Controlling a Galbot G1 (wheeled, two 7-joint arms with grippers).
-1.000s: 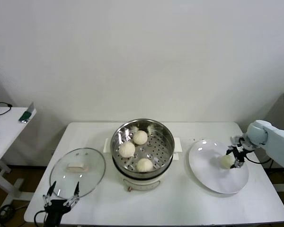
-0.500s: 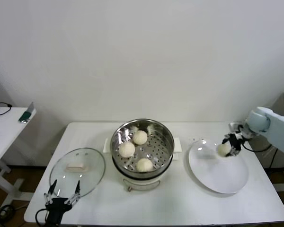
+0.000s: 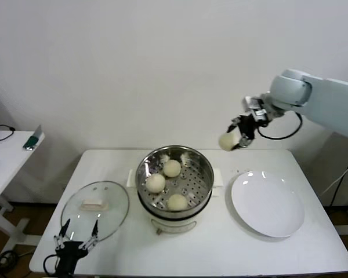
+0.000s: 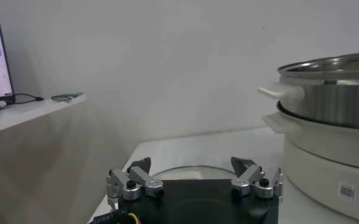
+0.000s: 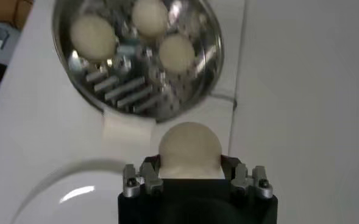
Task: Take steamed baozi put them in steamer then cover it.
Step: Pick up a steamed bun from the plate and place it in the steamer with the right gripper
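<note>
My right gripper [image 3: 239, 139] hangs in the air to the right of the steamer [image 3: 204, 167], shut on a steamed baozi [image 3: 227, 141]. In the right wrist view that cream bun [image 5: 189, 149] sits between the jaws, with the steamer [image 5: 209, 58] below. Three baozi [image 3: 172, 168] [image 3: 155, 183] [image 3: 177, 201] lie on the perforated steel bottom. The cover [image 3: 119, 219], clear glass with a beige handle, lies flat on the table left of the steamer. My left gripper [image 3: 76, 237] waits open at the cover's near edge, with nothing between its fingers [image 4: 138, 179].
A bare white plate [image 3: 268, 202] lies on the table right of the steamer. A side table [image 3: 8, 153] with small items stands at far left. The white wall is close behind the table [image 3: 220, 249].
The right gripper has lifted the baozi off the white plate and carried it up and left toward the steamer. The left arm has stayed put.
</note>
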